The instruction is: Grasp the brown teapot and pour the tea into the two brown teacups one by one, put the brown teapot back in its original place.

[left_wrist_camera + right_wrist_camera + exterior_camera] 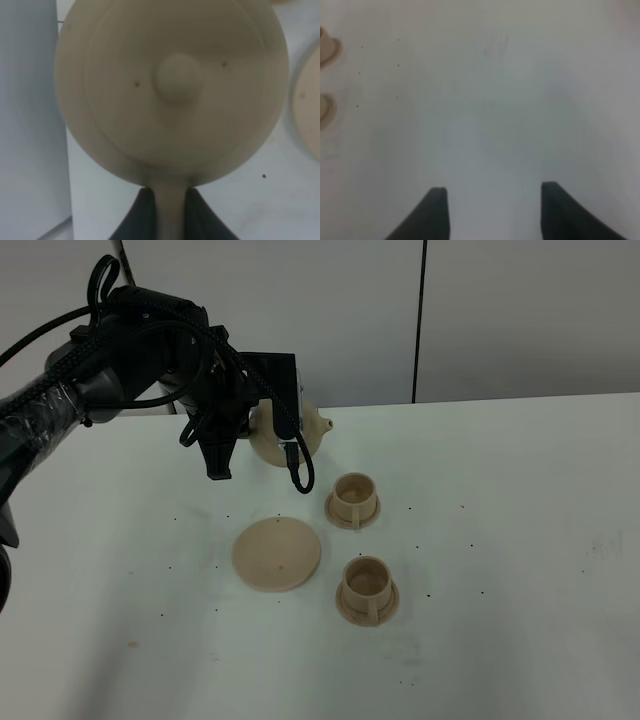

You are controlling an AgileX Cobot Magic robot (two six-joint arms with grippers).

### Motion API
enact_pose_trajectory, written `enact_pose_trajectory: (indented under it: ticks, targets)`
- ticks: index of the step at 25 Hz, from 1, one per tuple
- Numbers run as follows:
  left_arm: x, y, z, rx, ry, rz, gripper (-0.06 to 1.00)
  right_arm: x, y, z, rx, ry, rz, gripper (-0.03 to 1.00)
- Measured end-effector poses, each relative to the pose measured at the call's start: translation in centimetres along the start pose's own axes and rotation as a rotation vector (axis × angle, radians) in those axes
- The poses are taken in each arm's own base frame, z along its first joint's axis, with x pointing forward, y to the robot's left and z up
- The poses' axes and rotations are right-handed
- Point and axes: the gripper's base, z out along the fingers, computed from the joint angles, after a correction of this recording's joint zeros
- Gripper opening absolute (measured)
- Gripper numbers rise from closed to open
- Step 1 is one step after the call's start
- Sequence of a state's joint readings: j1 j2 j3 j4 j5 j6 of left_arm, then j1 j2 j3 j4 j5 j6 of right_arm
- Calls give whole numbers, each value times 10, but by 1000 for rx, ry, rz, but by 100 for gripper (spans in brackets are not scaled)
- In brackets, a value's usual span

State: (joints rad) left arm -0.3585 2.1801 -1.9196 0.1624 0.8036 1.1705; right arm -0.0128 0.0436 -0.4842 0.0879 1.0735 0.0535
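Above the white table [520, 540], our left gripper [169, 202] is clamped on the brown teapot [312, 432] handle, spout pointing 3 o'clock seen from high. The plate [277, 554] lies at its 6, the back teacup [353, 500] at 5. Our right gripper [492, 210] gapes, empty.

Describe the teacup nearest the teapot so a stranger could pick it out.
Above the white table, find the tan teapot at the back. The teacup sits in front of its spout; its twin stands nearer the camera, beside the flat plate.
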Motion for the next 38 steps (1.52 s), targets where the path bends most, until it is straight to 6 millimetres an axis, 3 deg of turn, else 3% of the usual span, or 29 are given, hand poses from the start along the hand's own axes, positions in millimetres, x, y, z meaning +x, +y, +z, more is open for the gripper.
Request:
enact_pose_trajectory:
  ticks: [14, 27, 38]
  targets:
    - [-5, -4, 36, -25, -17, 89, 17, 0, 0, 0, 0, 0, 0, 41]
    - [-26, -1, 34, -136, 7, 259, 17, 0, 0, 0, 0, 0, 0, 41]
    - [-30, 0, 32, -169, 55, 364, 17, 0, 0, 0, 0, 0, 0, 41]
